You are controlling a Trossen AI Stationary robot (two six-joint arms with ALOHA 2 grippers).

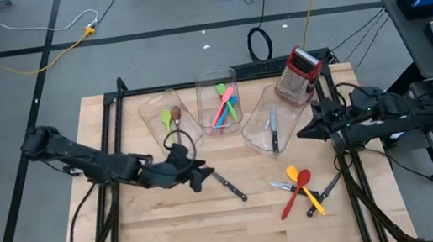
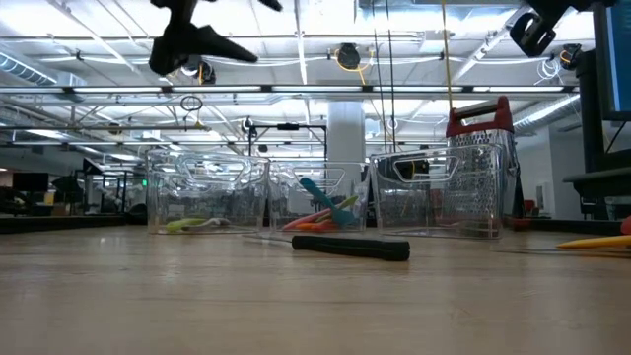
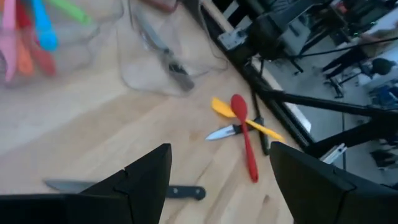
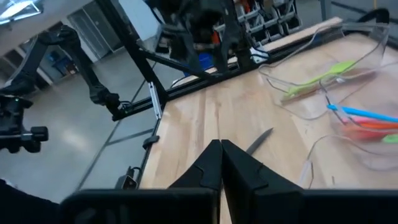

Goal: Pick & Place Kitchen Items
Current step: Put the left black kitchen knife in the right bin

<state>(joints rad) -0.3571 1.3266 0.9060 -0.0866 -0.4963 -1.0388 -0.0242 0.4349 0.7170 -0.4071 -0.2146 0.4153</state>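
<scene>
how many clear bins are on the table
3, in a row at the table's far side: the left bin holding green and brown spoons, the middle bin with colourful utensils, the right bin with a knife.

The left arm stretches in from the table's left edge toward its middle, its left gripper raised above the surface with fingers spread wide and empty. The right arm waits at the right edge, its right gripper pressed closed.

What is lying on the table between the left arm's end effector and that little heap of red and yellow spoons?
In the high view, one black-handled knife lies alone on bare wood between the open left end effector and the spoon heap.
</scene>
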